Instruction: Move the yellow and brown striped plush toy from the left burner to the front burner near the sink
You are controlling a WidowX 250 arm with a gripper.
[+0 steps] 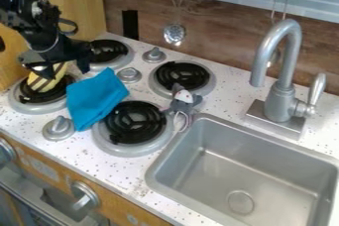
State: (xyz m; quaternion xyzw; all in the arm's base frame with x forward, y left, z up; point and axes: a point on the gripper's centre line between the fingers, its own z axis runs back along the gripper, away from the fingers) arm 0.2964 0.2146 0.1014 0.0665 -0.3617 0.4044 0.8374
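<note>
Yellow striped thing (pixel 49 80): small, soft yellow with broad dark slanting bands, rounded lower edge, stood at a tilt on the left burner (pixel 22 105), just left of the blue cloth (pixel 96 95). Gripper (pixel 58 65) was right over it and hid its upper part; couldn't tell whether it was spread, pressed together or pinching the thing. Arm (pixel 29 22) came in beyond the cloth, from the upper left.

Cloth itself: matte, bright blue, angular folds, overlapping the edge of the front burner (pixel 136 145) to its right (in the way of that coil). Back burner (pixel 109 50) sat behind the cloth, another burner (pixel 182 74) behind it to the right. Grey toy mouse (pixel 183 97) was right of the cloth, fuzzy-looking, pale looped tail. One knob (pixel 129 75) stood just behind the cloth, a second knob (pixel 153 55) farther back, a third knob (pixel 58 129) just off its front left.

Materials: black spiral coils in dull grey rings, speckled white counter (pixel 122 173). Well right of the cloth, a brushed-metal sink (pixel 242 133), rounded corners, round drain, plus a silvery gooseneck faucet (pixel 283 98). Perforated metal ladle (pixel 175 34) hung beyond the cloth, against brown wood-grain backing (pixel 215 41).
</note>
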